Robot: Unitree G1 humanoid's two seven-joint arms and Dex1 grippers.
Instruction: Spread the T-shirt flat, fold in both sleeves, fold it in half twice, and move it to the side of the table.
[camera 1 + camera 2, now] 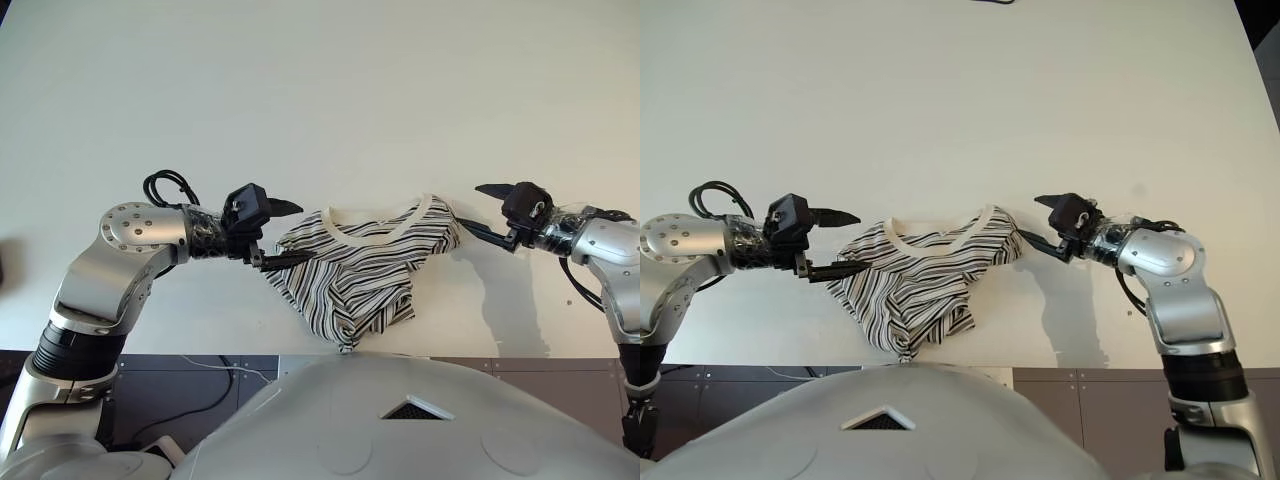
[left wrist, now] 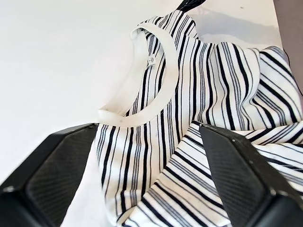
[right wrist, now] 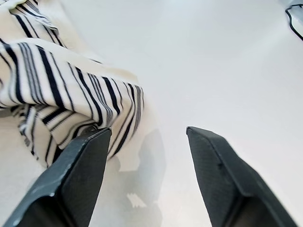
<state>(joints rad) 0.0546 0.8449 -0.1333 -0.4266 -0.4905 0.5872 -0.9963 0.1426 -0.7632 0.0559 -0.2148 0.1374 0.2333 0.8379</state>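
The striped T-shirt [image 1: 355, 270] lay bunched on the desk [image 1: 300, 90]. The left gripper [image 1: 298, 232] and right gripper [image 1: 467, 205] flanked it, jaws wide, clamping nothing.

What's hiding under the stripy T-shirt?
The bunched T-shirt lies on the white table, which shows beside and beyond it. Whatever sits beneath its crumpled folds is covered, so I cannot tell if anything else is there.

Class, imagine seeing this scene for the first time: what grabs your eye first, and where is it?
A crumpled striped T-shirt lies bunched by the white table's near edge, collar on the far side. The left gripper and right gripper flank it, both open, one at each shoulder.
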